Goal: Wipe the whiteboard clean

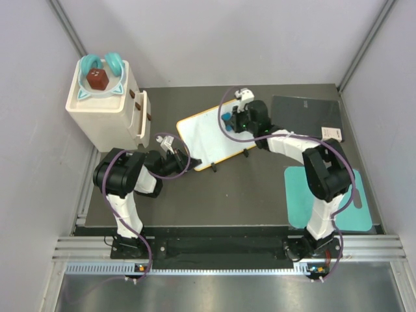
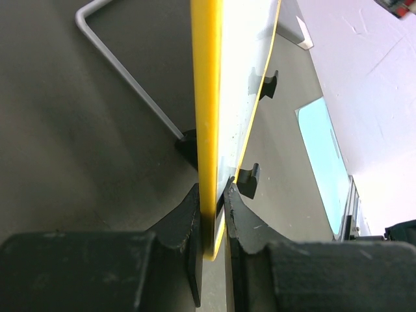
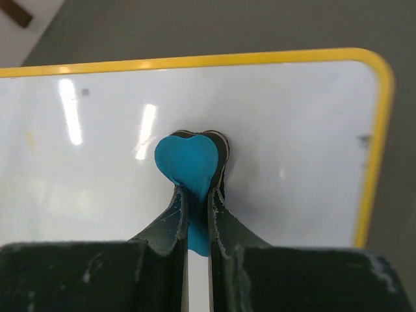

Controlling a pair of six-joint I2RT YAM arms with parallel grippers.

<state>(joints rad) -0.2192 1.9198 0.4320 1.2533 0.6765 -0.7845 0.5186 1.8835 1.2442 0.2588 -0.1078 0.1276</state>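
The board (image 1: 208, 133) sits mid-worktop (image 1: 247, 188), and the left tool (image 2: 213, 214) pinches its yellow edge. The right tool (image 3: 198, 195) is pinching a blue eraser (image 3: 187, 159) against the white face. It is best to press lightly with the eraser flat, sweep over the faint marks, and grip the board firmly.

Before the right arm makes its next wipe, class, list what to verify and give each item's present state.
1. The left gripper clamps the frame of the whiteboard: ok.
2. The right gripper is shut on the blue eraser: ok.
3. The eraser presses flat on the board: cannot tell.
4. The surface is clean: not ok, a faint yellow mark shows left of the eraser in the right wrist view.
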